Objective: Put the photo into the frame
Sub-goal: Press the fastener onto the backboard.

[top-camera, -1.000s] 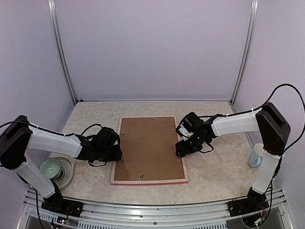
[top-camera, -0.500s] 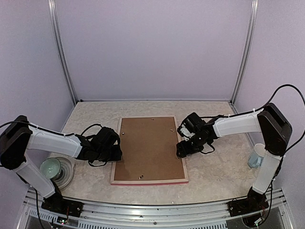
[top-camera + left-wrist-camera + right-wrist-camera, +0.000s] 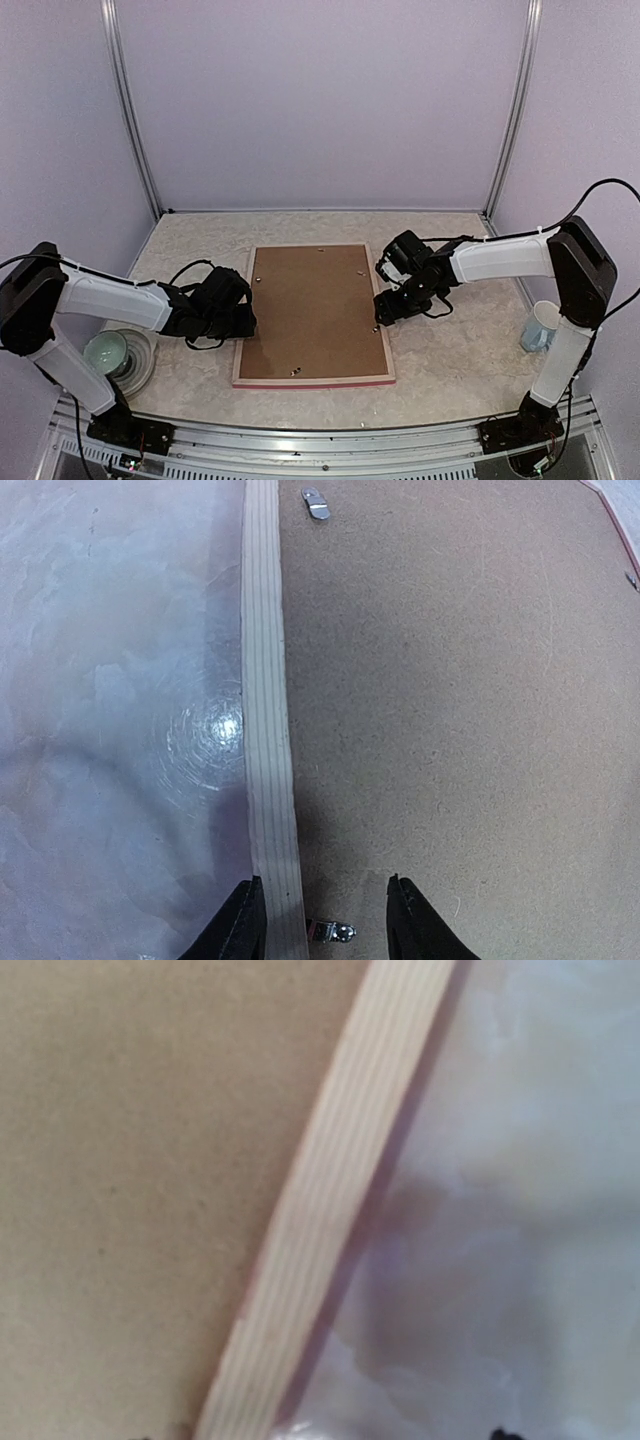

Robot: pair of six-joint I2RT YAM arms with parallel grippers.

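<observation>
Straddling the left rail of the face-down frame (image 3: 312,379) with the left gripper (image 3: 325,925) partly open, holding the right gripper (image 3: 385,313) wide over the right rail; not seeing the photo, perhaps under the backing board (image 3: 312,305); risking skewing the frame on the worktop (image 3: 450,350) if clamping unevenly

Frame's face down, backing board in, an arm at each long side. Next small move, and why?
Probably close the right gripper onto the frame's right rail: its jaws stand wide across it, unclamped. The left gripper straddles the opposite rail, also open, so nothing holds the frame yet.
</observation>
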